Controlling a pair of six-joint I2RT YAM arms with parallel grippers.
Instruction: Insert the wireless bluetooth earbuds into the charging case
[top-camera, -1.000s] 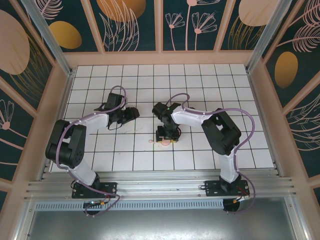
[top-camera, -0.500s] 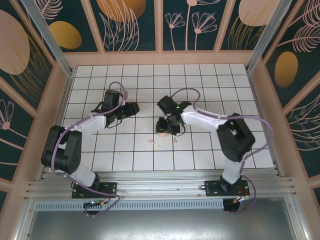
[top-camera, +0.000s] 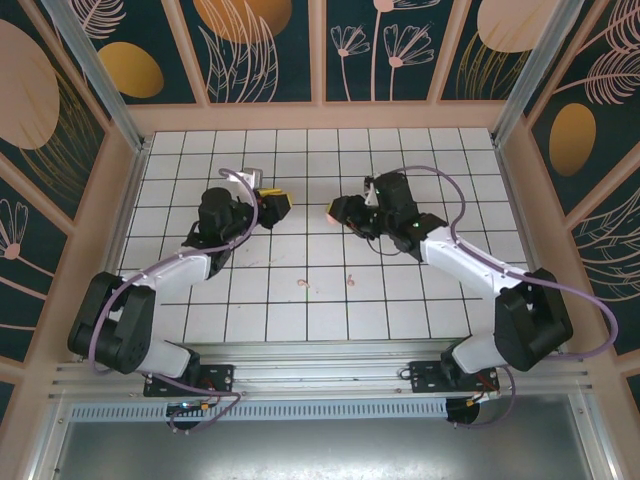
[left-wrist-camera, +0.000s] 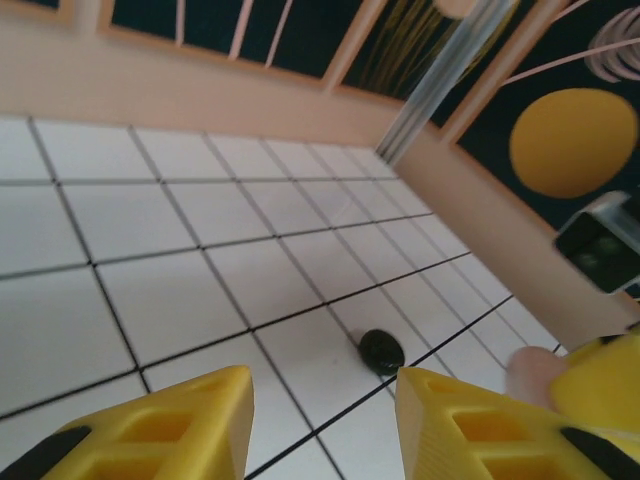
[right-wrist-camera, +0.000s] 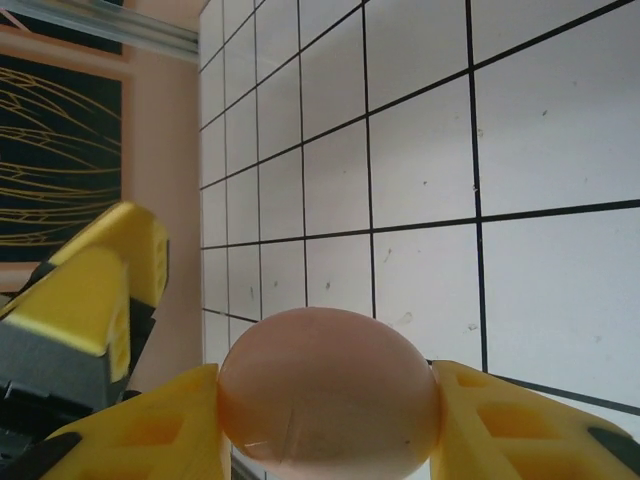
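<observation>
Two pale pink earbuds (top-camera: 303, 284) are seen on the bench (top-camera: 400, 150), nearer than the pink charging case (right-wrist-camera: 328, 380), which is clamped in the right end effector (right-wrist-camera: 328, 405). Left of the case, the left end effector (left-wrist-camera: 322, 385) is held spread, empty.

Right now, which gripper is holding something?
The right gripper: it clamps the pink rounded case. The left gripper is open, empty.

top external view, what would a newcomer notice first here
At mid-table the right gripper clamps a rounded pale pink case, facing the open, empty left gripper. Two tiny pink earbuds lie loose on the tiled table, nearer the robot than both grippers.
</observation>
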